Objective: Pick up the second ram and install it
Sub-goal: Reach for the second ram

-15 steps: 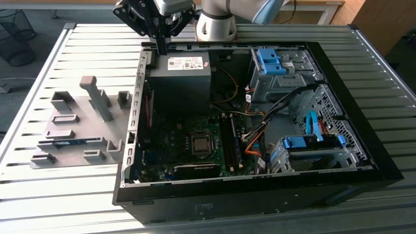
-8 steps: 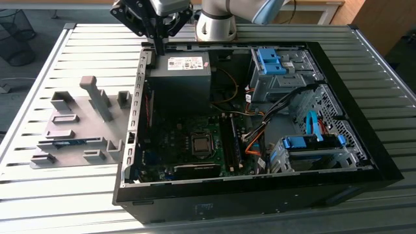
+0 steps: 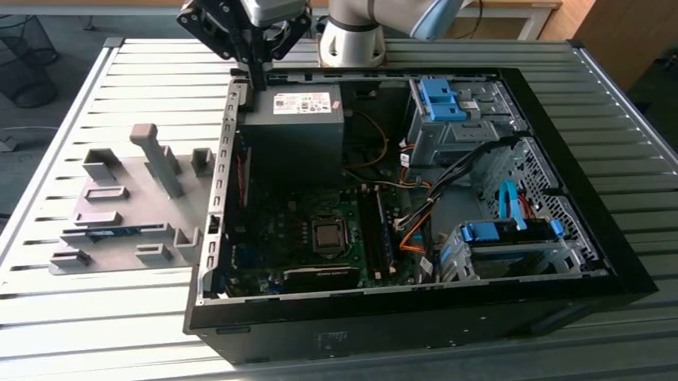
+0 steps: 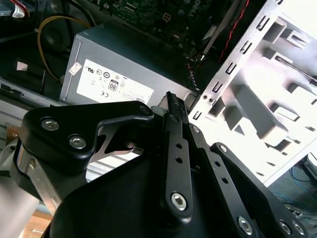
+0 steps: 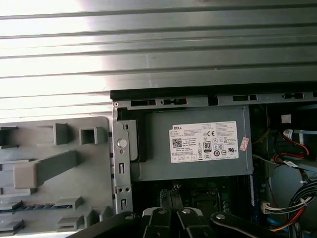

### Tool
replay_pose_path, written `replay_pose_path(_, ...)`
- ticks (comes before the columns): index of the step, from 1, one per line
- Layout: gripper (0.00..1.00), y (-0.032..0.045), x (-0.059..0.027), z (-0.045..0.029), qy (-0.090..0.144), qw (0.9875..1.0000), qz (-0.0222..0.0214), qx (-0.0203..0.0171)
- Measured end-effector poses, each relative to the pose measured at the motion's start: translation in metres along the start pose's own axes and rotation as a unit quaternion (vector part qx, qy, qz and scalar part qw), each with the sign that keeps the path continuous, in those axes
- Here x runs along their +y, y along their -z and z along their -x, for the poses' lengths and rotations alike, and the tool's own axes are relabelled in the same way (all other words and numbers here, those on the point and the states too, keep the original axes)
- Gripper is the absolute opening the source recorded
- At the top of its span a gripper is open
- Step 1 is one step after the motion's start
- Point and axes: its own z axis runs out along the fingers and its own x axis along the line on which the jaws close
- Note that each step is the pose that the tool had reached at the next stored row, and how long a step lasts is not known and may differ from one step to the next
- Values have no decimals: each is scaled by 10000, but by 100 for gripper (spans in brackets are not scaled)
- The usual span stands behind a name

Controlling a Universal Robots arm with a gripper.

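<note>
Slatted metal table [image 3: 127, 333] fills most of my exterior view, with grey floor and a wire waste basket [image 3: 21, 48] beyond its far left corner. An open black PC case [image 3: 424, 321] lies flat on the table, with a grey holder tray [image 3: 122, 171] just beside it on the exterior view's left.

From where I'm driving, the arm's base [image 3: 355, 40] stands at the far edge of the table, and the wrist is bent over so the gripper [image 3: 257, 83] points straight down. It hangs above the case's far left corner, right by the power supply [image 3: 291, 131]. In the second wrist view the gripper [image 4: 172, 99] has its fingers [image 4: 176, 148] pressed together with nothing between them, same story in the first wrist view [image 5: 171, 201].

The second ram [image 3: 106, 232] lies in a slot on the near part of the tray, well apart from the gripper. It's a thin bluish strip in the first wrist view too [image 5: 29, 208]. Inside the case, the motherboard [image 3: 307, 238] takes up the near left part.
</note>
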Motion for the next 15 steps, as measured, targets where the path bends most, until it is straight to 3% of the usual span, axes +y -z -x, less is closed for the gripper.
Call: replay_pose_path(15, 11, -8, -4, -53, 1, 10000, 0, 0)
